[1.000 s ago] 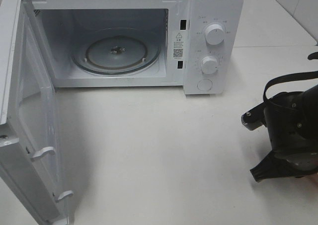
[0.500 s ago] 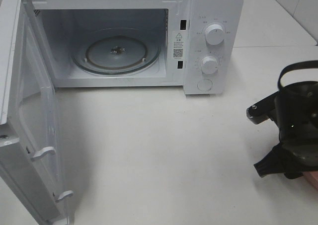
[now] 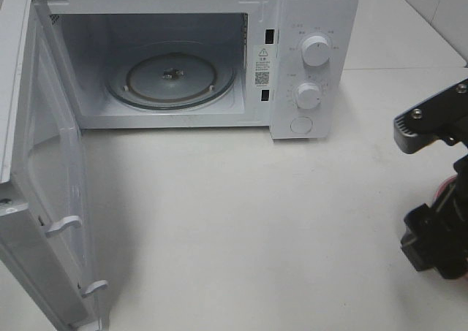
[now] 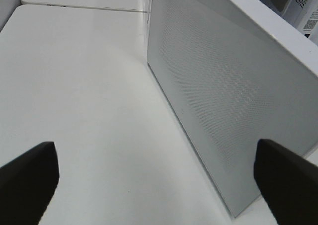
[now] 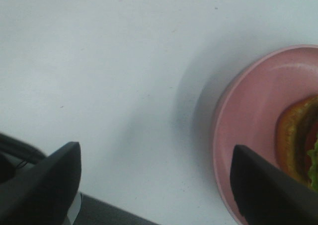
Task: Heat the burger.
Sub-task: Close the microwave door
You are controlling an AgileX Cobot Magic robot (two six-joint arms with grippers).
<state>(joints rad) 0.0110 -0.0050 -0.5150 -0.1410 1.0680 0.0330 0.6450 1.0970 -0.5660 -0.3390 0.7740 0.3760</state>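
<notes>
The burger (image 5: 300,145) lies on a pink plate (image 5: 248,130) and shows only partly at the edge of the right wrist view, with brown bun, dark patty and green lettuce. My right gripper (image 5: 154,185) is open and empty above the white table, with one finger (image 5: 268,190) over the plate's rim. In the high view the right arm (image 3: 437,232) is at the far right edge, with a sliver of the pink plate (image 3: 444,188) beside it. My left gripper (image 4: 159,185) is open and empty beside the microwave door (image 4: 223,96).
A white microwave (image 3: 314,24) stands at the back, its door (image 3: 40,192) swung wide open to the left. Its glass turntable (image 3: 172,75) carries nothing. Two knobs (image 3: 316,50) and a button sit on its right panel.
My right arm has swung toward the right edge of the high view and turned, and a bit of the pink plate now shows beside it. The microwave has not moved.
</notes>
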